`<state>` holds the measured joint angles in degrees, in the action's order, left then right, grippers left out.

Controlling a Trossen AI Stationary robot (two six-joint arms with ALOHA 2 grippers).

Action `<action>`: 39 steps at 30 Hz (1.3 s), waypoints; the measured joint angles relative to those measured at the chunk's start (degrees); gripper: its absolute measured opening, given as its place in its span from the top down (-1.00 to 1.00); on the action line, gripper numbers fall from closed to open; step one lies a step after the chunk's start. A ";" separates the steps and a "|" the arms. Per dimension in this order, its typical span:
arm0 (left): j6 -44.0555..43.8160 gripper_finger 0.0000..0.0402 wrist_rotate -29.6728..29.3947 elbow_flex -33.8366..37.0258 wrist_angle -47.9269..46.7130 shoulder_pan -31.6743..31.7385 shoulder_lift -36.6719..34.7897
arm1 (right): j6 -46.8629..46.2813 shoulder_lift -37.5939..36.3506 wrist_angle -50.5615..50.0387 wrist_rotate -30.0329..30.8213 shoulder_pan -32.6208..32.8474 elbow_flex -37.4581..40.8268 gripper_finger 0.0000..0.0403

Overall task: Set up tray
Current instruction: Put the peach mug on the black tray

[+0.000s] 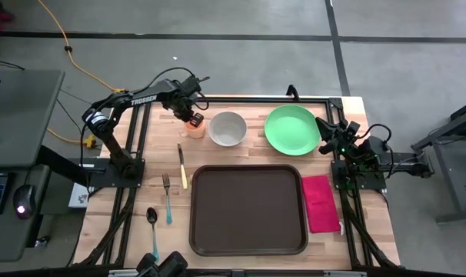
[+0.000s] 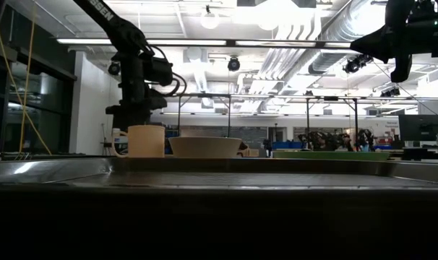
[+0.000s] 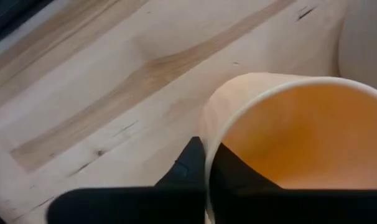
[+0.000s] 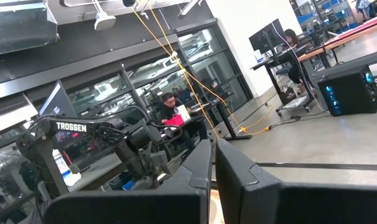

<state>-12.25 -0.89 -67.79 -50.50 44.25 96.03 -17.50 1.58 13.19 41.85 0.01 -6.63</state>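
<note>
A tan mug stands upright on the wooden table at the far left, just left of a white bowl (image 1: 228, 128). My left gripper (image 3: 208, 169) comes down on the mug from above and is shut on its rim; in the low view the gripper (image 2: 136, 110) sits over the mug (image 2: 146, 141). The dark brown tray (image 1: 247, 209) lies at the near middle with nothing on it. A green plate (image 1: 292, 129) rests beyond the tray's far right corner. My right gripper (image 4: 212, 163) is shut on nothing, held up by the table's right edge. My left gripper pinches the mug's wall at the rim (image 3: 207, 152). One finger (image 3: 241, 174) is inside the mug and the other (image 3: 187, 167) outside. The fingers point down from above. The mug stays upright; the tray's rim hides its base in the low view.
A magenta napkin (image 1: 320, 202) lies right of the tray. A knife (image 1: 182, 165), a fork (image 1: 167, 197) and a spoon (image 1: 152, 225) lie left of it. The bowl stands close beside the mug. People sit at desks in the room beyond the table.
</note>
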 joint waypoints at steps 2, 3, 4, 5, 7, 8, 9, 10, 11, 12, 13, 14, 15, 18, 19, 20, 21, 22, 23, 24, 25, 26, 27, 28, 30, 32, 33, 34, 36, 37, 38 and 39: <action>0.00 0.90 -0.10 -0.02 -0.02 -0.02 -0.02 | 0.00 0.00 0.00 0.00 -0.01 0.00 1.00; 0.00 0.90 -0.11 -0.02 -0.02 -0.02 -0.02 | 0.00 0.00 0.00 0.00 -0.02 0.00 1.00; 0.00 0.90 -0.09 -0.02 -0.02 -0.02 -0.02 | 0.00 0.00 -0.02 0.00 -0.02 0.00 1.00; 0.00 0.87 -0.12 -0.02 -0.04 -0.02 -0.02 | 0.00 0.00 0.00 0.00 0.00 0.00 1.00; 0.00 0.83 -0.34 -0.02 -0.14 -0.02 -0.02 | 0.00 0.00 -0.02 0.00 -0.02 0.00 1.00; 0.00 0.81 -0.39 -0.02 -0.19 -0.01 -0.02 | 0.00 0.00 0.00 0.00 -0.01 0.00 1.00; 0.00 0.81 -0.42 -0.02 -0.32 0.00 -0.02 | 0.00 0.00 0.00 0.00 -0.02 0.00 1.00; 0.00 0.83 -0.42 -0.02 -0.46 0.00 -0.02 | 0.00 0.00 -0.01 0.00 -0.02 0.00 1.00; 0.00 0.85 -0.39 -0.02 -0.52 0.00 -0.02 | 0.00 0.00 -0.01 0.00 -0.01 0.00 1.00; 0.00 0.88 -0.32 -0.02 -0.50 0.00 -0.02 | 0.00 0.00 0.00 0.00 0.00 0.00 1.00; 0.00 0.91 -0.15 -0.02 -0.50 0.00 -0.04 | 0.00 0.00 -0.02 0.00 -0.02 0.00 1.00; 0.00 0.91 -0.11 -0.02 -0.52 0.00 -0.05 | 0.00 0.00 0.00 0.00 -0.02 0.00 1.00; 0.00 0.91 0.01 -0.02 -0.54 0.00 -0.07 | 0.00 0.00 -0.01 0.00 -0.01 0.00 1.00; 0.00 0.91 0.28 -0.02 -0.69 0.00 -0.07 | -0.02 0.00 -0.02 0.00 -0.02 0.00 1.00; 0.00 0.91 0.32 -0.13 -1.18 0.00 -0.07 | -0.01 0.00 0.00 0.00 -0.02 0.00 1.00; 0.11 0.91 0.28 -0.38 -2.26 0.00 -0.07 | -0.02 0.00 -0.02 0.00 -0.02 0.00 1.00; 0.52 0.90 0.28 -0.71 -3.64 0.02 -0.04 | -0.02 0.00 0.00 0.00 0.00 0.00 1.00; 1.07 0.89 0.26 -1.23 -4.65 0.02 -0.02 | -0.02 0.00 0.00 0.00 -0.01 0.00 1.00; 1.53 0.88 0.17 -1.80 -5.02 0.02 0.00 | -0.02 0.00 0.00 0.00 -0.02 0.00 1.00; 1.58 0.88 0.06 -2.51 -5.55 0.02 0.00 | -0.01 0.00 0.00 0.00 -0.02 0.00 1.00; 1.62 0.89 0.02 -3.19 -6.33 0.02 -0.02 | -0.01 0.00 0.00 0.01 -0.01 0.00 1.00; 1.79 0.90 0.02 -3.77 -7.41 0.02 -0.02 | 0.00 0.00 0.00 0.00 -0.02 0.00 1.00; 2.10 0.91 0.01 -4.43 -8.22 0.02 -0.01 | -0.01 0.00 0.00 0.00 -0.02 0.00 1.00; 2.57 0.91 0.01 -5.27 -8.68 0.02 0.00 | -0.02 0.00 0.00 0.00 -0.02 0.00 1.00; 3.01 0.91 0.02 -6.99 -9.42 0.02 0.00 | -0.02 0.00 0.00 0.00 0.00 0.00 1.00; 3.12 0.91 0.00 -8.63 -11.99 0.02 0.00 | -0.25 0.00 0.00 0.01 -0.01 0.00 1.00; 3.36 0.91 0.00 -9.53 -13.18 0.02 0.00 | -0.32 0.00 0.00 0.00 -0.01 0.00 1.00; 3.48 0.91 0.00 -10.54 -13.94 0.02 0.00 | -0.34 0.00 0.00 0.00 -0.01 0.00 1.00; 3.50 0.91 0.00 -12.40 -16.04 0.02 0.00 | -0.39 0.00 0.00 0.00 -0.02 0.00 1.00; 3.50 0.91 0.00 -13.21 -17.65 0.02 0.00 | -0.39 0.00 0.00 0.00 0.00 0.00 1.00; 3.50 0.91 0.00 -14.05 -19.15 0.02 0.00 | -0.39 0.00 0.00 0.00 -0.02 0.00 1.00; 3.52 0.90 0.00 -14.91 -20.24 0.00 0.00 | -0.42 0.00 0.00 0.00 -0.02 0.00 1.00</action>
<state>-8.73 -0.89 -82.70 -70.74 44.25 96.03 -17.91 1.58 13.19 41.85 -0.01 -6.63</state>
